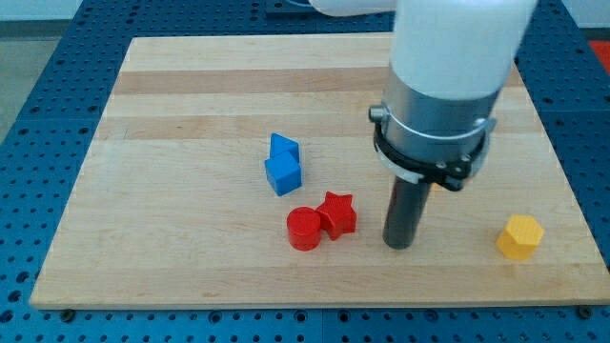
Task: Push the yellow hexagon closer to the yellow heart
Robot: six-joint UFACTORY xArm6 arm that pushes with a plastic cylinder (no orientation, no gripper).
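Note:
The yellow hexagon (520, 236) sits near the view's bottom right corner of the wooden board (191, 114). My tip (399, 245) rests on the board to the hexagon's left, well apart from it, and just right of the red star (337, 213). Only a bit of what is likely the yellow heart shows from behind the arm's lower end; the arm's wide white and grey body (448, 76) hides part of the board's upper right.
A red cylinder (304, 229) touches the red star on its left. Two blue blocks (283, 164) lie together above them near the board's middle. A blue perforated table (38, 86) surrounds the board.

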